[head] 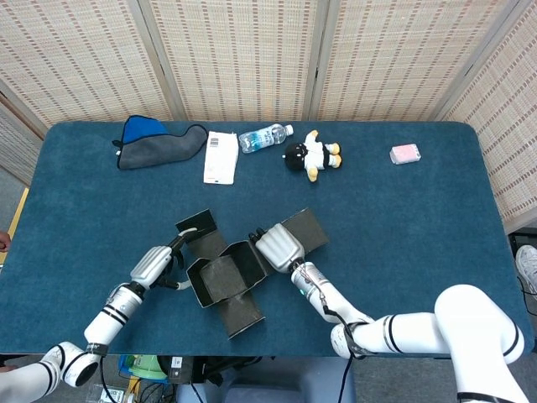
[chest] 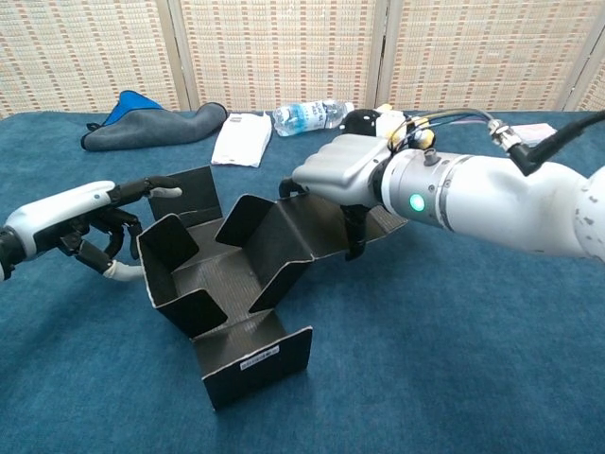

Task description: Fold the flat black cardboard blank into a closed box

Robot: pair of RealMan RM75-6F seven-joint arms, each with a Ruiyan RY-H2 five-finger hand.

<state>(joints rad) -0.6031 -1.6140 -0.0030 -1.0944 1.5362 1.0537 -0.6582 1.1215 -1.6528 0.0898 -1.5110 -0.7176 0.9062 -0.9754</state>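
Observation:
The black cardboard blank lies partly folded near the table's front, skewed, with its left and right side flaps standing up around the base. My right hand sits on the raised right panel, fingers curled over its far edge and thumb down on the near side, gripping it. My left hand is just outside the left wall. One finger stretches out to touch the far flap, and the thumb lies by the wall's base. The front flap with a white label stands upright.
Along the far side of the blue table lie a grey and blue cloth, a white packet, a water bottle, a black and white plush toy and a small pink item. Woven screens stand behind.

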